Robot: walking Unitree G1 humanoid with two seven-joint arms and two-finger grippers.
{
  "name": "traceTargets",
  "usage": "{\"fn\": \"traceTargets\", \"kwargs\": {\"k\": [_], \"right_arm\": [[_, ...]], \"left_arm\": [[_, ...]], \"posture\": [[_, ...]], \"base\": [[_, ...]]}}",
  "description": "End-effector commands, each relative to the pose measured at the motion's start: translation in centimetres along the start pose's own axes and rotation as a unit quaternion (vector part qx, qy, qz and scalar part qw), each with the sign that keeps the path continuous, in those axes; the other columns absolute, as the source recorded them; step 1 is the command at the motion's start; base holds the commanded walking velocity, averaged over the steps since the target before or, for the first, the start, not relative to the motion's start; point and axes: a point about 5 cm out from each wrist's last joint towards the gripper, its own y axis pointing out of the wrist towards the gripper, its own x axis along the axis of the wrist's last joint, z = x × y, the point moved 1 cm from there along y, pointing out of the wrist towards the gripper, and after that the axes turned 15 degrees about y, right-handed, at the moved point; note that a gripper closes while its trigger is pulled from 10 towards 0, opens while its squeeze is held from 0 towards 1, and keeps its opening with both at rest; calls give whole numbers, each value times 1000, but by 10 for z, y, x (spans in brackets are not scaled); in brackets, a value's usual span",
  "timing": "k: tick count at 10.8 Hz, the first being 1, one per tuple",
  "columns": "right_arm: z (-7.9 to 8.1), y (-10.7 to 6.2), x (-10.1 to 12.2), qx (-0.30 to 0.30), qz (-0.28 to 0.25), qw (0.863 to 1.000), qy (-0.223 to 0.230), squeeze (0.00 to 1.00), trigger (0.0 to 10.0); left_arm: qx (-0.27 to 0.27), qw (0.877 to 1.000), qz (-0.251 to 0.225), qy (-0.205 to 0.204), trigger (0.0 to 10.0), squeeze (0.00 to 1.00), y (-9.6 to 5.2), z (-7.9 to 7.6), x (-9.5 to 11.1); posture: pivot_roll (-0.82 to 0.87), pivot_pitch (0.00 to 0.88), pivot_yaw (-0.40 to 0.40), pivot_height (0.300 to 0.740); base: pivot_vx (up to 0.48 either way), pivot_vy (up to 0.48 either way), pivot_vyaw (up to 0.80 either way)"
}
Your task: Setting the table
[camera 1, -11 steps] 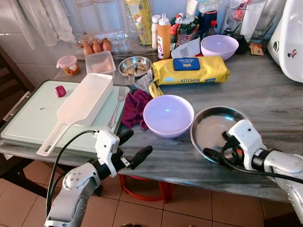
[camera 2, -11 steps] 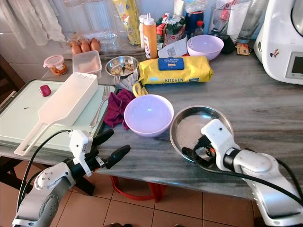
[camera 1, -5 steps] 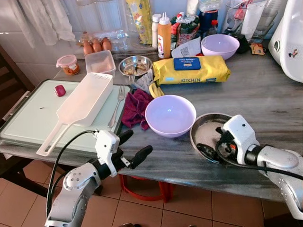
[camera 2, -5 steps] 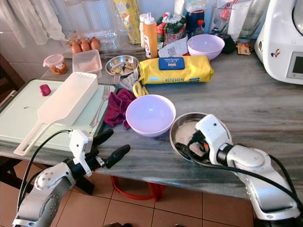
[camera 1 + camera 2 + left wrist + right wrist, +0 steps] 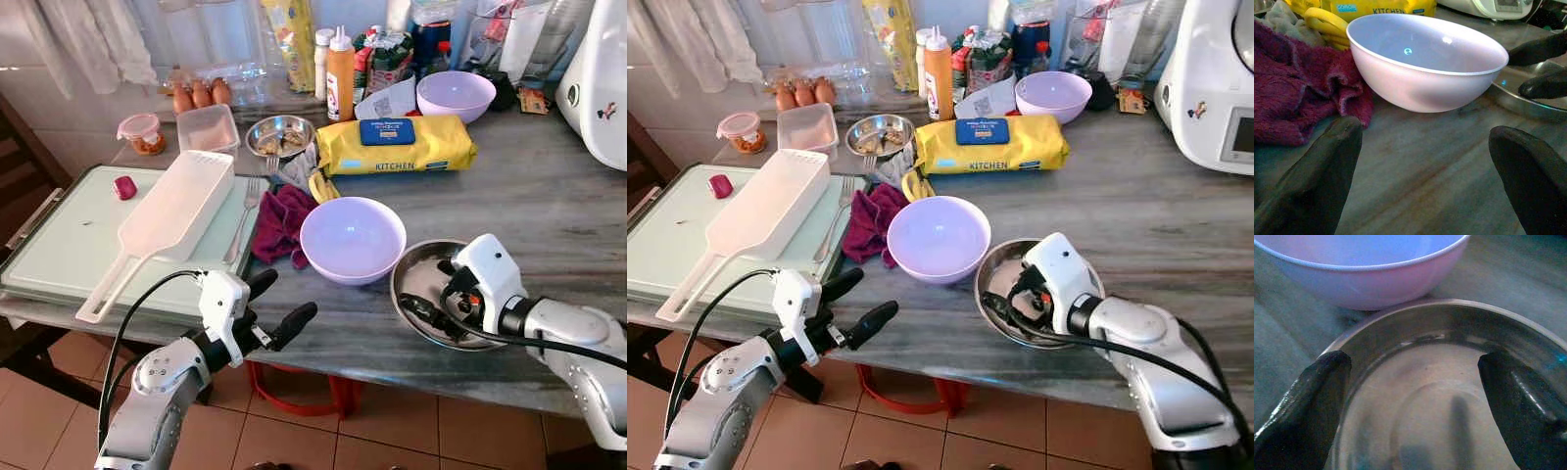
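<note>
The right claw (image 5: 1014,305) sits inside the shallow round steel plate (image 5: 419,277) at the near edge of the grey marbled table (image 5: 549,196), its two black fingers spread apart across the plate's floor, one fingertip (image 5: 1308,406) by the near rim and the other on the opposite side, clamped on nothing; the silver arm behind it comes in from the robot's right, bent at the wrist so the white housing lies over the plate. The left claw (image 5: 282,305) hangs at the table's front edge, just off the surface, fingers apart and empty, pointing toward the pale lilac plastic bowl (image 5: 352,238), its arm bent up from below with a black cable looping along it. That bowl stands upright just beside the steel plate, apparently touching its rim. Left of the bowl lies a crumpled maroon cloth (image 5: 281,221), with a metal fork (image 5: 243,217) beside it at the edge of a pale green cutting board (image 5: 59,245), which carries a long white plastic slotted scoop (image 5: 167,220) and a small red object (image 5: 124,187). Farther back rests a yellow wipes pack labelled KITCHEN (image 5: 394,144), a small steel bowl with food scraps (image 5: 280,135), a clear lidded box (image 5: 207,127) and a small jar with a pink lid (image 5: 142,132). Against the tiled wall stand brown eggs (image 5: 201,96), an orange squeeze bottle (image 5: 340,76), a second lilac bowl (image 5: 455,95) and a white kitchen appliance (image 5: 1215,78). Terracotta floor tiles (image 5: 392,431) show below the table.
</note>
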Motion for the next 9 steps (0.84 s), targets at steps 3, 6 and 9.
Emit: {"fn": "traceTargets", "kwargs": {"k": [3,6,9], "right_arm": [[-4,-5,1,-13,-1,1000,-11,0,10000],[-3,-11,17,-16,-59,997,-39,0,10000],[10,-17,48,-47,-212,975,-35,0,10000]], "left_arm": [[3,1000,15,1,10000,0,-4,0,-7],[2,1000,12,4,10000,0,-3,2,-5],[5,1000,1,-1,10000,0,-5,1,-3]], "posture": [[-114,111,87,740],[-114,107,88,740],[-118,99,88,740]], "base": [[0,0,0],[0,0,0],[0,0,0]]}}
